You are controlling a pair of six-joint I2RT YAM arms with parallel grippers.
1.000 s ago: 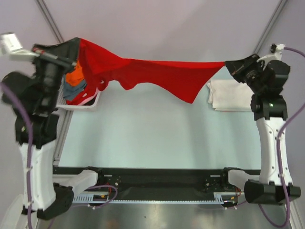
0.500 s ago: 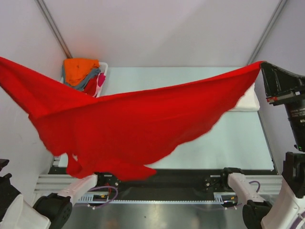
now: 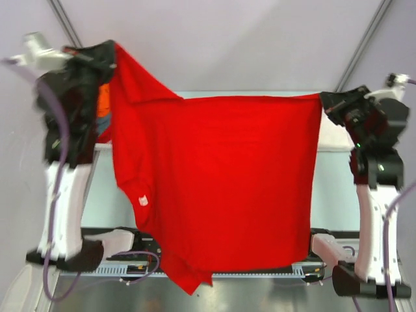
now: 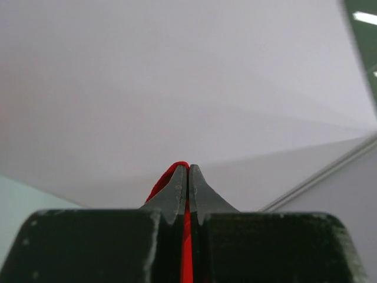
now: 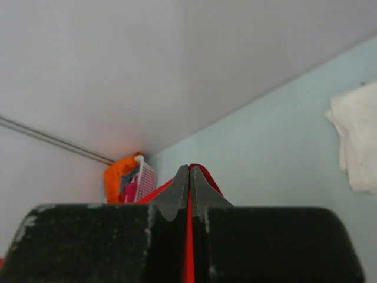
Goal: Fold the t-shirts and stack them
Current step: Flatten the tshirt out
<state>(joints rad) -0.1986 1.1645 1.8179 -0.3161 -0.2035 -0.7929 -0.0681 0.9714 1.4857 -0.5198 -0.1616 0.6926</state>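
The red shirt (image 3: 221,182) is held spread in the air above the worktop (image 3: 104,201), hanging as a broad curtain between the two arms, so the step in hand is judged to be the opening-out of the garment before it is laid flat for folding. The left hand (image 3: 112,53) is clenched on one upper corner at about 10 o'clock in the top view, and the right hand (image 3: 323,102) is clenched on the other upper corner at about 2 o'clock; the left corner is held higher, so the top edge slopes down toward the right. A sleeve is seen folded over near the left corner, and the lower hem droops toward 6 o'clock, past the near edge of the worktop. For the next move, an even lowering of both corners would be called for, so that the cloth is laid smooth and clear of the white shirt (image 5: 356,138), which lies folded on the worktop at 3 o'clock. Only the top view shows the whole hanging shirt and its slope. The left wrist view shows merely its own fingers (image 4: 174,197) pressed together with a sliver of red between them, against a bare wall. The right wrist view shows the same pinch, and also what the red cloth hides from above: the basket (image 5: 143,181) with an orange shirt (image 5: 119,174) piled in it, and more of the white shirt.
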